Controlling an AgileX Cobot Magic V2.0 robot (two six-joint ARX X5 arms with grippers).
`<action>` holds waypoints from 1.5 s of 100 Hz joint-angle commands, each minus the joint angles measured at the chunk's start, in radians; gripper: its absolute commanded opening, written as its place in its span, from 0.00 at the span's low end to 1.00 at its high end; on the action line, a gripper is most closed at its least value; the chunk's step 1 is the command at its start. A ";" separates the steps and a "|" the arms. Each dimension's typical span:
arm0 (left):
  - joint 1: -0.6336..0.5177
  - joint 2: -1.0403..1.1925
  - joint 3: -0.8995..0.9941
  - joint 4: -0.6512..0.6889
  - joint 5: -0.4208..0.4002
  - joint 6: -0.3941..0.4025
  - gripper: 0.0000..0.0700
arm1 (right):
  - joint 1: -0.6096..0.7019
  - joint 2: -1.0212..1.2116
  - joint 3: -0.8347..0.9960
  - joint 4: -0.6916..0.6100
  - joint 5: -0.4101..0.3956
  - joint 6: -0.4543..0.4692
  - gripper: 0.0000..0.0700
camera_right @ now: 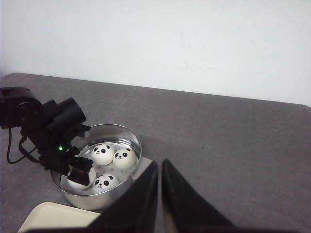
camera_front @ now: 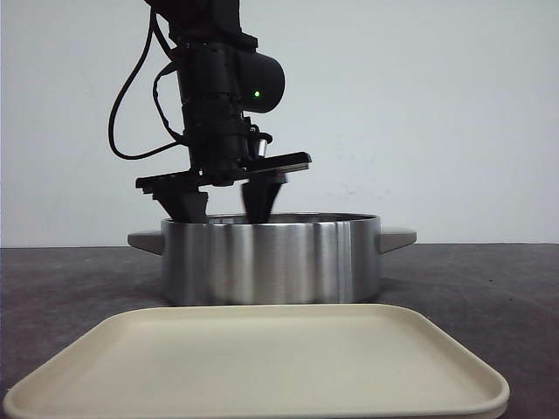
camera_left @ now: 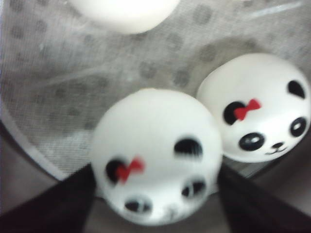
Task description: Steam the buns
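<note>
The steel pot (camera_front: 271, 262) stands mid-table and holds four white panda buns on a mesh liner. In the right wrist view three of them show plainly (camera_right: 103, 154) (camera_right: 125, 158) (camera_right: 105, 182); the fourth (camera_right: 73, 180) lies partly under the left arm. My left gripper (camera_front: 225, 214) dips into the pot's rim, open, its fingers on either side of a blurred bun with a red bow (camera_left: 155, 155). A second bow bun (camera_left: 257, 107) lies beside it. My right gripper (camera_right: 160, 162) is shut and empty, raised above the table to the right of the pot.
A cream tray (camera_front: 262, 358) lies in front of the pot with nothing on it; it also shows in the right wrist view (camera_right: 48, 218). The pot has side handles (camera_front: 397, 237). A white wall stands behind the grey table.
</note>
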 commanded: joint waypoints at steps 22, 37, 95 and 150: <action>-0.002 0.021 0.047 -0.033 -0.005 -0.002 1.00 | 0.011 0.005 0.015 -0.002 0.000 0.010 0.01; -0.002 0.021 0.142 -0.078 -0.009 -0.001 1.00 | 0.011 0.005 0.014 0.003 0.038 0.001 0.01; -0.057 -0.135 0.748 -0.369 -0.189 0.093 0.19 | 0.124 -0.044 -0.323 0.224 0.207 -0.019 0.01; -0.254 -0.887 0.647 -0.375 -0.278 0.049 0.01 | 0.237 -0.102 -0.712 0.885 -0.037 -0.294 0.01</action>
